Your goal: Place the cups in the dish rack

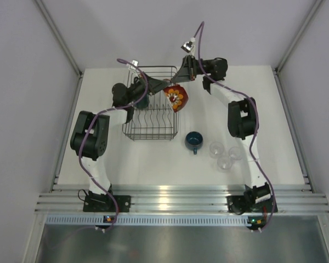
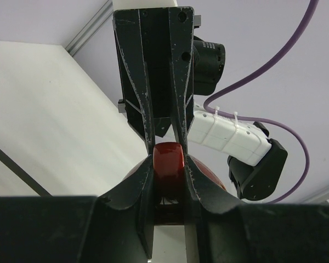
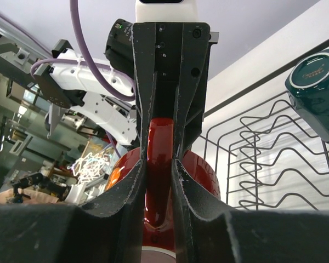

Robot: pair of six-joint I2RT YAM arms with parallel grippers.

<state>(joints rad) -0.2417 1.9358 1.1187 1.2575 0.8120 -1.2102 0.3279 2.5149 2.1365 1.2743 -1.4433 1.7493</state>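
The big red patterned cup (image 1: 176, 97) hangs at the right edge of the dish rack (image 1: 149, 118), held between both arms. My left gripper (image 1: 163, 87) is shut on a red part of it (image 2: 169, 164). My right gripper (image 1: 180, 79) is shut on its red handle (image 3: 159, 164). The dish rack's wire prongs (image 3: 274, 159) show in the right wrist view, with the teal mug (image 3: 317, 93) lying by them. The small dark-blue cup (image 1: 194, 141) stands upright on the table, right of the rack. Three tiny clear glasses (image 1: 225, 155) stand grouped to its right.
The white table (image 1: 263, 109) ends in a metal rail (image 1: 175, 198) at the near side, where both arm bases are bolted. Grey walls stand close on the left, right and far sides. Purple cables loop from both wrists above the rack.
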